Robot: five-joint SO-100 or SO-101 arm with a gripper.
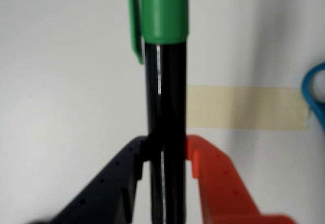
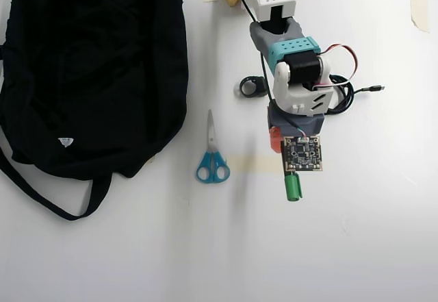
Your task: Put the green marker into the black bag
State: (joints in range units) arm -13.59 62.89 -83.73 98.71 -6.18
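Observation:
The green marker (image 1: 163,82) runs up the middle of the wrist view, its dark barrel pinched between the fingers and its bright green cap at the top. My gripper (image 1: 165,150) is shut on that barrel, black finger (image 1: 127,168) on the left and orange finger (image 1: 208,168) on the right. Seen from overhead, the marker's green cap (image 2: 293,187) pokes out below the arm's camera board (image 2: 303,153), over the white table. The black bag (image 2: 96,62) lies flat at the far left, well apart from the gripper, its strap (image 2: 48,203) trailing toward the front.
Blue-handled scissors (image 2: 212,158) lie between the bag and the arm; one handle loop (image 1: 315,94) shows at the wrist view's right edge. A tan tape strip (image 1: 244,107) is stuck on the table. A small black ring (image 2: 253,87) and coiled cable (image 2: 344,93) sit by the arm.

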